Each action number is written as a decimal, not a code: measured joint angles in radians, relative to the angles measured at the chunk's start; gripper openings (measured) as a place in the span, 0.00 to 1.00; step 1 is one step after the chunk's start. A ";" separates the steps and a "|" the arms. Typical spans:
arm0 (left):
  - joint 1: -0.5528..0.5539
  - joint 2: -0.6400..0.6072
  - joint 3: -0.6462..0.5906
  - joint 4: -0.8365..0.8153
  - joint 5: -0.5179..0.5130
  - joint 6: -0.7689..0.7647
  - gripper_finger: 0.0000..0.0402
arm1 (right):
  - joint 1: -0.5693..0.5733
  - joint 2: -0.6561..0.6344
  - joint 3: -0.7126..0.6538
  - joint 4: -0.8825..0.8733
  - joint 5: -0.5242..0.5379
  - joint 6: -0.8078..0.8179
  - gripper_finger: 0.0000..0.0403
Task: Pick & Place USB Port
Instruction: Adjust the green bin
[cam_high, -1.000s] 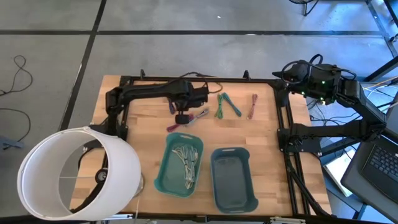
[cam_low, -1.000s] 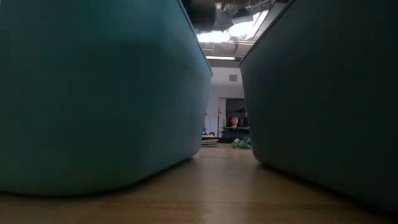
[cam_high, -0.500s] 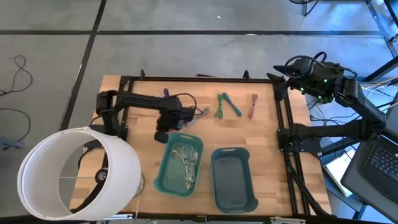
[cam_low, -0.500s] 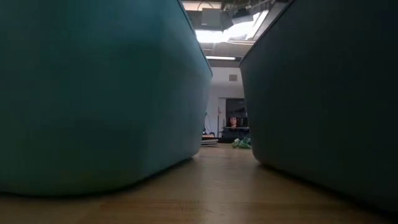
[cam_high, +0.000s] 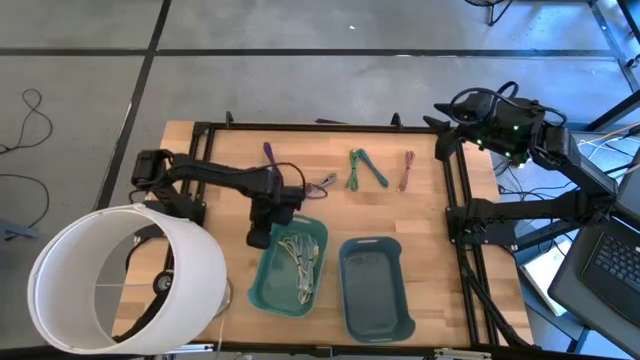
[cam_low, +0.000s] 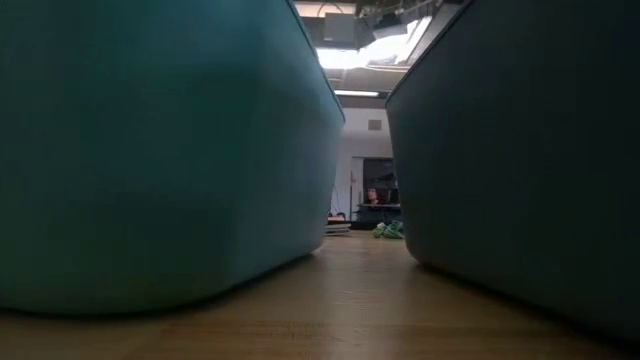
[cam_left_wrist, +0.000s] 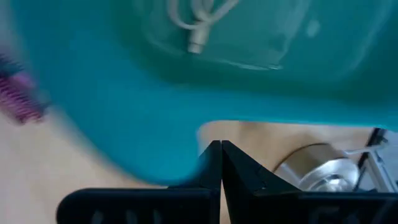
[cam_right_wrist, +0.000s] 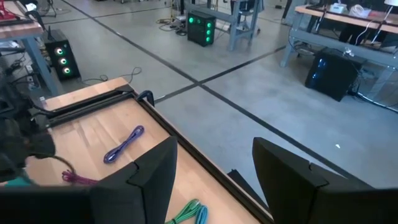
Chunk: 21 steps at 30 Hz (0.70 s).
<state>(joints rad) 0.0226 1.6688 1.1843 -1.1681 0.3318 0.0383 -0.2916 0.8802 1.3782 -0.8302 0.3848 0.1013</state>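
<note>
Several bundled cables lie on the wooden table: a purple one, a magenta one, green, blue and red. A teal bin holds white cables. My left gripper is at that bin's far left corner, shut, with nothing showing between its fingers. The bin's wall and a white cable end fill its wrist view. My right gripper waits open over the table's far right corner.
An empty grey-blue bin stands right of the teal one; both fill the low view. A large white cylinder covers the near left corner. A metal fitting shows beside the teal bin. Black frame rails border the table.
My left gripper has moved from beside the magenta cable toward the table's near edge and left, ending at the teal bin's far left corner. The magenta cable stays on the table. My right gripper has shifted slightly toward the table's far edge.
</note>
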 joint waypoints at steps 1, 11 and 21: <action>-0.016 0.000 0.000 0.003 0.001 0.000 0.00 | 0.000 0.000 0.000 0.000 0.000 -0.001 0.53; -0.111 0.017 0.000 0.052 0.001 -0.082 0.00 | 0.000 0.000 0.000 -0.006 -0.001 -0.006 0.53; -0.163 0.017 0.000 0.091 0.013 -0.174 0.00 | 0.000 0.000 0.000 -0.006 -0.004 -0.028 0.53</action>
<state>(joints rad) -0.1406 1.6859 1.1839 -1.0768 0.3444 -0.1354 -0.2916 0.8803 1.3781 -0.8364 0.3809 0.0734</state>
